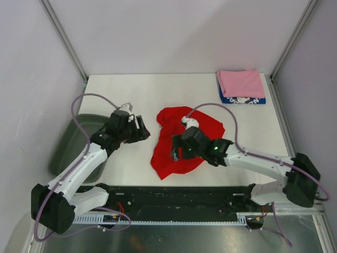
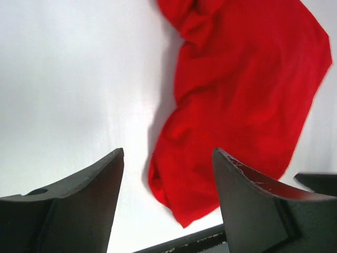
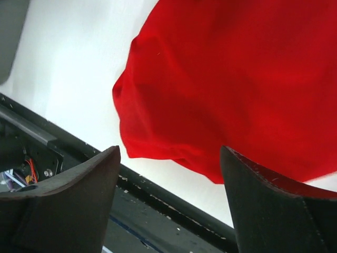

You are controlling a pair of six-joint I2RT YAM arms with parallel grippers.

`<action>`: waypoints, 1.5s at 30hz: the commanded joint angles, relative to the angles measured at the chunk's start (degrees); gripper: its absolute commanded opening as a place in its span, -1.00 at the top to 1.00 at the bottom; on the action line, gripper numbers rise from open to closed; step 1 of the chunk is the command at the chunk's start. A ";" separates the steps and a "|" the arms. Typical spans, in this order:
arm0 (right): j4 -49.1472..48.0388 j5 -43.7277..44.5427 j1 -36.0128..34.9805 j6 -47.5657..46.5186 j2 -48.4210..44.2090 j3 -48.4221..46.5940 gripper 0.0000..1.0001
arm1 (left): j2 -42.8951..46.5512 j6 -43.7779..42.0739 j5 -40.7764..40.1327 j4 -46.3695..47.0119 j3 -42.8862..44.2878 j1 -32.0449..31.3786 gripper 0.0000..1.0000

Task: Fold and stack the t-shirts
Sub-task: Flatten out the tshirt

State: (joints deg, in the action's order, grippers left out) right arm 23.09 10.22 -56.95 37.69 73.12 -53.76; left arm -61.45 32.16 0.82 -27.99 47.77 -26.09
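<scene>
Left gripper (image 2: 167,158): jaws spread wide, empty, beside the crumpled red t-shirt (image 1: 164,157) at mid-table (image 1: 121,89). Right gripper (image 3: 169,154): jaws spread wide, empty, over it. Pink t-shirt (image 1: 241,82) lies folded on blue t-shirt (image 1: 243,99), far right.

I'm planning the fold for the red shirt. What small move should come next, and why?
Probably lower the right gripper onto the near edge of the red shirt and pinch it, to start spreading it flat. The shirt lies crumpled, the right gripper and the left gripper are both open and empty, and the pink shirt already sits folded on the blue shirt.
</scene>
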 commanded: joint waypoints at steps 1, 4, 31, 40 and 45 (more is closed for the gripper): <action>-6.78 2.45 -5.96 0.71 7.94 -3.03 -0.52 | 4.59 3.22 1.69 0.99 -3.04 7.00 -0.44; -6.29 3.88 -8.97 -0.25 13.43 -6.59 -0.43 | 5.86 2.99 2.03 0.95 -3.59 9.11 -0.44; 2.36 9.66 -15.59 -2.59 34.85 -21.06 -0.13 | 3.51 2.78 4.36 1.16 -5.27 9.91 -0.42; 5.40 12.18 -14.13 -1.65 33.16 -21.48 0.60 | 2.44 1.65 7.90 2.53 -6.47 9.86 -0.41; 8.63 16.02 -13.21 -1.14 26.64 -21.49 0.98 | -0.34 -0.33 11.61 4.01 -6.55 8.22 -0.30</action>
State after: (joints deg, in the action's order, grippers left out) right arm 28.60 20.69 -70.98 35.97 107.48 -73.01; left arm -60.07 34.24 8.23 -26.89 41.71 -16.64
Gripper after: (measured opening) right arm 0.031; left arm 0.668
